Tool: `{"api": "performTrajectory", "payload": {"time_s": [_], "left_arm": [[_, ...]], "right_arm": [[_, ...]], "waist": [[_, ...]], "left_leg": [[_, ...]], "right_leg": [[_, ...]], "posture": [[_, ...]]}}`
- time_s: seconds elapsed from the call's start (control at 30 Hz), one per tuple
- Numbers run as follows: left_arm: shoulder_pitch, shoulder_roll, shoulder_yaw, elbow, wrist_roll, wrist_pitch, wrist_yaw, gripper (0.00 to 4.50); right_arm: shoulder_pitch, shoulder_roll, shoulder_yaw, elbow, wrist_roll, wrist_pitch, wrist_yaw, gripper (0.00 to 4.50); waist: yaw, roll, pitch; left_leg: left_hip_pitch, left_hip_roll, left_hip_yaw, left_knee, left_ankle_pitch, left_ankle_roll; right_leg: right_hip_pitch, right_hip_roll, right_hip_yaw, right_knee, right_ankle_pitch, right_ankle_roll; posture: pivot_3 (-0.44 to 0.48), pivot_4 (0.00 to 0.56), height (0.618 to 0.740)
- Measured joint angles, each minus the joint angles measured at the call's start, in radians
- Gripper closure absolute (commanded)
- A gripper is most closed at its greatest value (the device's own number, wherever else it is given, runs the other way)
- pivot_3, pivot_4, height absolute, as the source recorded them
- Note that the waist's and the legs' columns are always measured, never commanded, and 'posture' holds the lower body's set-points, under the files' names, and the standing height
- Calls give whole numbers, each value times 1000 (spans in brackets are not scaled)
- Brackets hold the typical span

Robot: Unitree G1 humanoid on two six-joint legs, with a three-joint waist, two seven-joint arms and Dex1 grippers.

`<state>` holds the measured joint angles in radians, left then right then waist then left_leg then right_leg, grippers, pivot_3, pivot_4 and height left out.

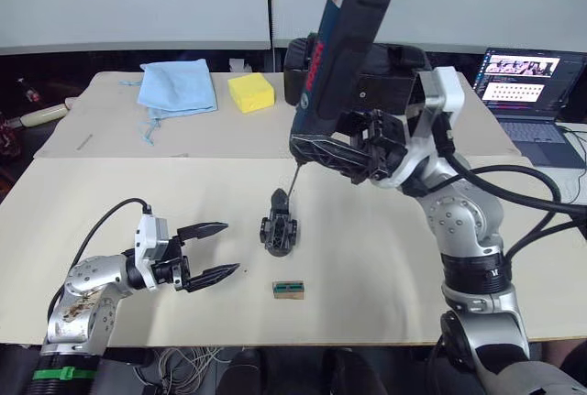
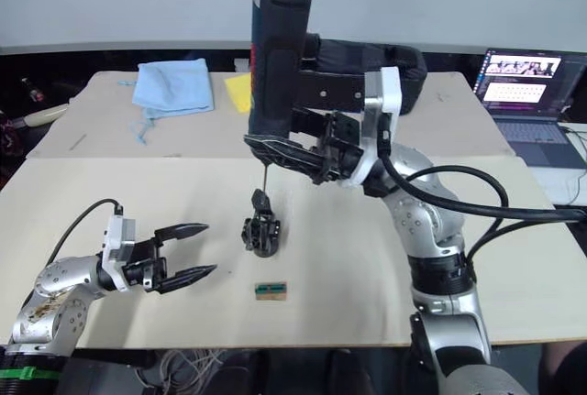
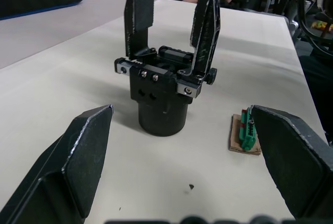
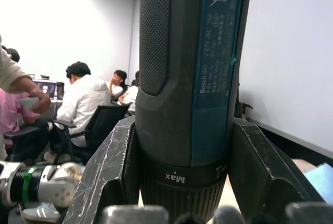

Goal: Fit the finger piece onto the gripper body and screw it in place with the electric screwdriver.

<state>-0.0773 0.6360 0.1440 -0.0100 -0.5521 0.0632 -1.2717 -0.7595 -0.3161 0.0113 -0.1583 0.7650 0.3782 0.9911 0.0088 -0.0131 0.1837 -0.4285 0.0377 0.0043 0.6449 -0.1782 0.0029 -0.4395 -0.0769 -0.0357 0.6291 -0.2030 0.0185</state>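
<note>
The small black blocky gripper body (image 1: pixel 278 233) is standing upright on the pale tabletop (image 1: pixel 367 257), and it serves as the landmark here. In the left wrist view, two black tapered plastic pieces are rising from its top bracket, so the finger piece (image 3: pixel 205 21) is already sitting in place on it; whether it is seated fully I cannot tell.

The right gripper (image 2: pixel 312 152) is clamping the thick dark cylindrical electric screwdriver with its blue-and-red label (image 2: pixel 280 56), holding it nearly upright just above the body. The thin metal bit (image 1: pixel 293 178) is pointing down at the top of the body but is still clearly above it.

The left gripper (image 1: pixel 206 251) is hovering to the left of the body, apart from it, fingers spread wide and holding nothing. A tiny brown-and-green box (image 1: pixel 288 290) is lying on the table just in front of the body.

By my judgement, fitting is done and the driving of the screw is about to begin; tightening is what remains.
</note>
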Motion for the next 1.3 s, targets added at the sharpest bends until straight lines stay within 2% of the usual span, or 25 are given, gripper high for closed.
{"api": "performTrajectory", "payload": {"time_s": [0.5, 0.93, 1.3], "left_arm": [[-29, -39, -49, 20, 43, -3, 8, 0], [-69, -42, -96, 2, 59, 6, 43, 0], [-42, -42, -102, 0, 66, 0, 41, 0]], "right_arm": [[-20, 54, 103, 59, -96, 45, 3, 2572], [-20, 78, 115, 137, -155, 36, 56, 2572], [-20, 102, 115, 146, -155, 36, 75, 2572]], "waist": [[-1, 0, 0], [-2, 0, 0], [-8, 0, 0]], "left_leg": [[0, 0, 0, 0, 0, 0], [0, 0, 0, 0, 0, 0], [1, 0, 0, 0, 0, 0]], "right_leg": [[0, 0, 0, 1, 0, 0], [0, 0, 0, 1, 1, -1], [0, 1, 1, 1, 1, -1]], "posture": [[0, 150, 740], [0, 150, 740], [0, 150, 740]]}}
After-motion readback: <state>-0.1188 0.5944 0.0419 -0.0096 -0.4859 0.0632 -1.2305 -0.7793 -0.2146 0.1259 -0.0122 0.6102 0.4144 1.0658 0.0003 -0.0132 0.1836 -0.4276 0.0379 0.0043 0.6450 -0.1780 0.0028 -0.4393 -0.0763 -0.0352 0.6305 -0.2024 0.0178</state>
